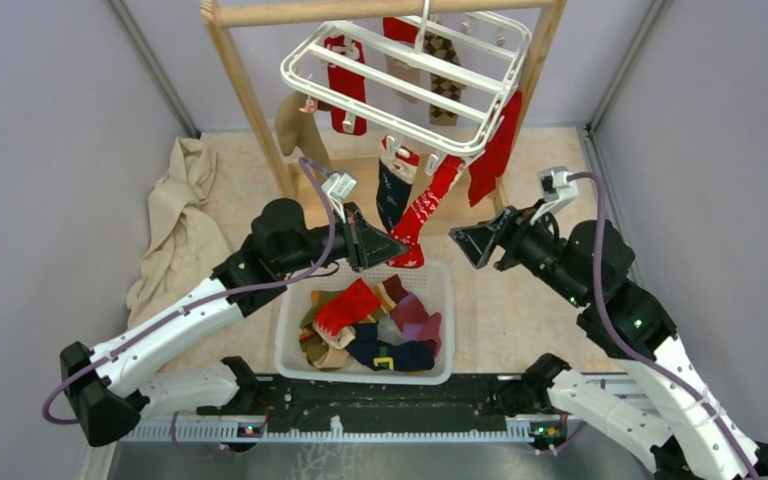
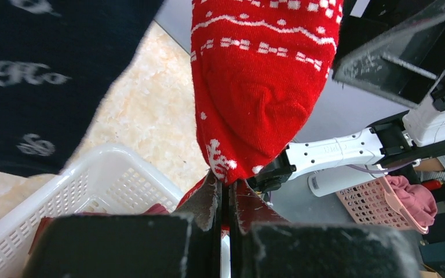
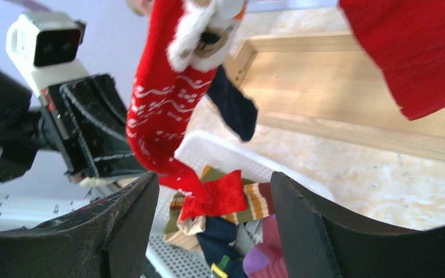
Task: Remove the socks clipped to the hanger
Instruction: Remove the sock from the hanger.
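The red patterned sock [image 1: 423,213] hangs by its cuff from a clip on the near edge of the hanger [image 1: 292,68]. Its long axis slants down and to the left, ending at the toe just above the basket [image 1: 282,340]. The heel is the point that matters. The left gripper [image 1: 400,245] sits right at it, jaws pressed together on the fabric near the heel (the left wrist view shows the red cloth caught between the two pads). As we judge it, the release calls for a pull along the sock's length, down and away from the clip.

The right gripper [image 1: 472,243] is just beside the sock on its other side, jaws spread, holding nothing. The left arm is the one in contact.

Counting, we see one hanger, one basket and two grippers. About seven socks are on the hanger, though some overlap. A heap of socks lies in the basket, too tangled to count. One beige cloth [image 1: 182,225] lies off to the left.
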{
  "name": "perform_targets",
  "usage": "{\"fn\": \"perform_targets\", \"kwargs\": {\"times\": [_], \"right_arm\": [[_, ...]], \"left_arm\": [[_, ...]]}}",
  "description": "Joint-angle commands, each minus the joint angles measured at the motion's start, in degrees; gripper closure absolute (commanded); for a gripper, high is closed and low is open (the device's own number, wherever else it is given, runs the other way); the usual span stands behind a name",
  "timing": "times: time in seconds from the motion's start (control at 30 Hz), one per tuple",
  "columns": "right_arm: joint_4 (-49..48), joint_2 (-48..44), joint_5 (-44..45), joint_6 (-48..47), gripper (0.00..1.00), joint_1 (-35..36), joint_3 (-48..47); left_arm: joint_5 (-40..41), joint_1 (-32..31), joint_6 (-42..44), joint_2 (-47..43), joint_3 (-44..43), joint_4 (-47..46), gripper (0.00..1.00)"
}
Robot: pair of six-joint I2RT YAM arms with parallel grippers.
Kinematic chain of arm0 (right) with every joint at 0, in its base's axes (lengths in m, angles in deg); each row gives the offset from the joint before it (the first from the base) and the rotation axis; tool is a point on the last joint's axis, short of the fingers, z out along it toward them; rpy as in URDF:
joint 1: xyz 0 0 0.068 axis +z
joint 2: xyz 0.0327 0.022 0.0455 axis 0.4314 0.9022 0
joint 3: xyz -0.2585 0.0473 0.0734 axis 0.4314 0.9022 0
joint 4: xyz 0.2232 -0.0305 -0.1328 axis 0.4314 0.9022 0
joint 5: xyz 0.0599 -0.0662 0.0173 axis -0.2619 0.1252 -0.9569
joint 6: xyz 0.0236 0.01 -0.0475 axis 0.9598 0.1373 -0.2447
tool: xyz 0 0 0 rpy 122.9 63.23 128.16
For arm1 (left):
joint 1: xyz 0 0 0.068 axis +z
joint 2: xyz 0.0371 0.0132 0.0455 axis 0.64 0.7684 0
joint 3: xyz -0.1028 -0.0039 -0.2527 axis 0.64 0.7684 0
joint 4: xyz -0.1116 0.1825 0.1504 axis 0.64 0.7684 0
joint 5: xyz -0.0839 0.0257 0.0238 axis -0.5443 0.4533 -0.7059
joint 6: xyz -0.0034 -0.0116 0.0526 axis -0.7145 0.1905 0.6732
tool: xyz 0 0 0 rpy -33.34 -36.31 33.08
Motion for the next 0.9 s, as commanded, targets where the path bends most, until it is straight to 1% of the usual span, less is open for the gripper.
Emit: {"fn": "perform_targets", "kwargs": {"times": [0.0, 0.1, 0.17, 0.2, 0.33, 0.53, 0.7, 0.87], "right_arm": [[-1.1, 0.7, 10.4, -0.2, 0.31, 0.0, -4.0], [-0.4, 3.0, 14.2, 0.3, 0.37, 0.0, -7.7], [0.9, 5.5, 16.8, 0.5, 0.44, 0.0, -10.8], [1.5, 6.7, 17.9, 0.4, 0.44, 0.0, -12.3], [2.8, 10.8, 21.5, -0.9, 0.42, 0.0, -17.2], [3.4, 14.0, 25.3, -2.1, 0.42, 0.0, -21.0], [1.6, 15.0, 27.8, -3.4, 0.43, 0.0, -21.1], [-1.4, 15.3, 29.7, -4.5, 0.43, 0.0, -19.2]], "left_arm": [[1.0, -0.2, -0.1, 0.1, -1.3, 0.2, 1.00], [2.1, -0.2, 0.1, 0.3, -1.2, 0.5, 1.00], [2.8, -0.2, 0.2, 0.7, -1.2, 0.7, 1.00], [3.1, -0.2, 0.3, 1.1, -1.2, 0.6, 1.00], [4.2, -0.2, 0.2, 3.1, -0.8, -1.0, 1.00], [6.5, -0.2, -0.8, 7.3, 0.2, -4.9, 0.99], [8.0, -0.7, -2.1, 10.9, 0.6, -8.4, 0.98], [9.7, -1.7, -2.8, 13.6, 0.0, -10.6, 0.98]]}}
